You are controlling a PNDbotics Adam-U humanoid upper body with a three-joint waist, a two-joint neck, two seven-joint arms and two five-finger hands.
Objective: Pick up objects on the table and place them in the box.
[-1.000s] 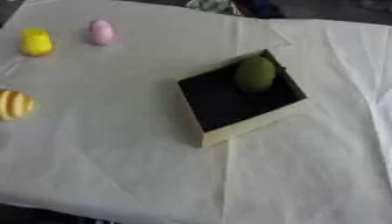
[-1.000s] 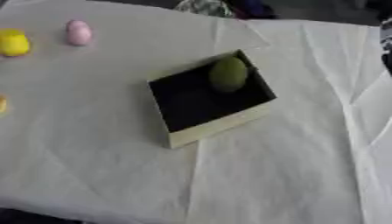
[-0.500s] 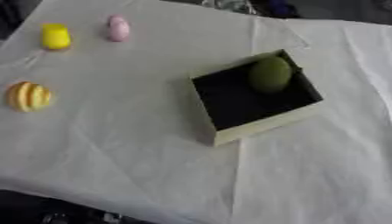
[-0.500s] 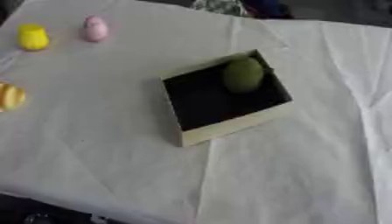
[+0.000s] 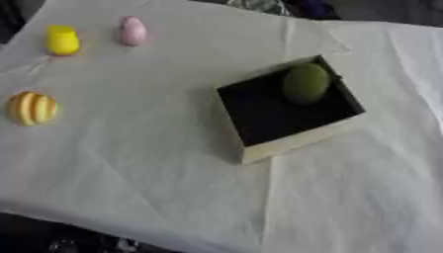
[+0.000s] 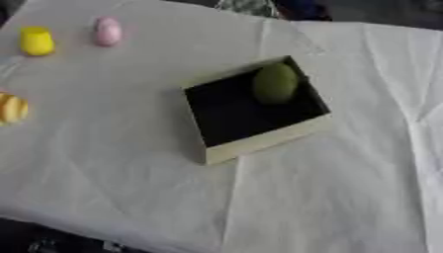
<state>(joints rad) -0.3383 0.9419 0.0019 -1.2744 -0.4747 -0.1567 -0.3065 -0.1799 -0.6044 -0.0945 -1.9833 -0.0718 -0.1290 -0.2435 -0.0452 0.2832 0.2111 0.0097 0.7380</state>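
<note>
Sitting between picks: green item point(image 5: 305, 83) already in the box point(image 5: 298, 144), at its 1 o'clock corner. Left on the cloth point(image 5: 155, 163) around 10 o'clock: pink point(image 5: 132, 31), yellow point(image 5: 62, 40), striped orange point(image 5: 32, 108). Neither hand in view, so grip unknown; probably reaching for one next

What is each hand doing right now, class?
Left hand: not in view, so it cannot be told.
Right hand: not in view, so it cannot be told.

Creased white cloth point(image 5: 155, 163) under a matt, dark-lined cardboard box point(image 5: 294, 143).
</note>
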